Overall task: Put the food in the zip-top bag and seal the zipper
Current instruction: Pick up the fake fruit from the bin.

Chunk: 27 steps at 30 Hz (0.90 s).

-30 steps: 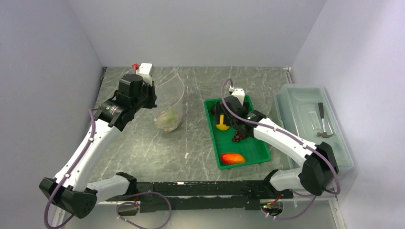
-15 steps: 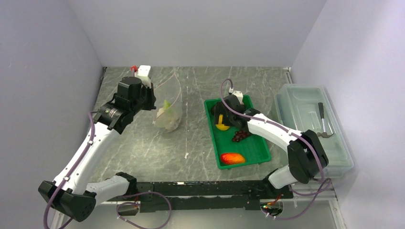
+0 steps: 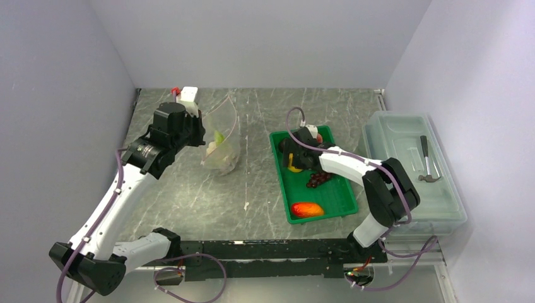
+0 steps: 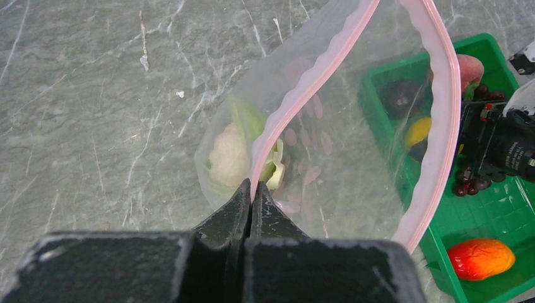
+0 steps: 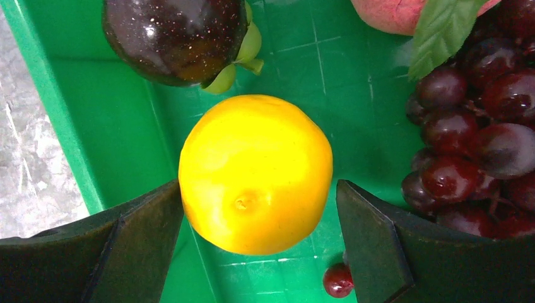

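The clear zip-top bag [image 4: 353, 107] hangs open above the table, its pink zipper [image 4: 296, 104] forming a loop. My left gripper [image 4: 253, 188] is shut on the near zipper strip. A pale cauliflower lies in the bag's bottom [image 3: 221, 158]. My right gripper [image 5: 258, 189] is open and low in the green tray [image 5: 107, 120], one finger on each side of the yellow lemon [image 5: 255, 173]. The lemon sits close against the left finger, with a gap at the right one. A dark round fruit [image 5: 176, 35], the grape bunch [image 5: 479, 139] and a red-orange fruit [image 3: 307, 209] also lie in the tray.
A loose grape [image 5: 337, 281] lies by the right finger, and a pink fruit with a leaf [image 5: 404, 12] at the tray's far end. A clear lidded box [image 3: 404, 136] with a grey hammer [image 3: 429, 163] stands at the right, against the wall.
My right gripper has come down into the tray and now straddles the lemon. The left gripper has kept hold of the bag, and the cauliflower has settled.
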Available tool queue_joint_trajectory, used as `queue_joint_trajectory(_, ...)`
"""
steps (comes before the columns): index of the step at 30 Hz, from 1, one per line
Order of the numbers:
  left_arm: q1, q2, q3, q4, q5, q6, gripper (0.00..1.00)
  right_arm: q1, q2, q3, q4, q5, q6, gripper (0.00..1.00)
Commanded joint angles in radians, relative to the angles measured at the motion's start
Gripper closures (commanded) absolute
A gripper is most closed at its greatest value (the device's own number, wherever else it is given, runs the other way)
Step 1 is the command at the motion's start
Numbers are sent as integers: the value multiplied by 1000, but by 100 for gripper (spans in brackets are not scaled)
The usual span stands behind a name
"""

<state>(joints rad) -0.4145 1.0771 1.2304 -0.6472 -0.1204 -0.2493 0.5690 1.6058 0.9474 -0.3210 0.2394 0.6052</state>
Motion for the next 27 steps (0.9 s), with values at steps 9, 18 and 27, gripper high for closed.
queue_joint_trajectory(9, 4, -28, 0, 41, 11, 11, 100, -6, -17, 34, 52, -35, 12, 45)
queue_joint_trajectory(18, 3, -33, 0, 41, 15, 9, 100, -7, -170, 42, -27, 18, -6, 62)
queue_joint_trajectory(27, 4, -38, 0, 41, 15, 8, 100, 25, -338, 141, -105, -9, -50, 67)
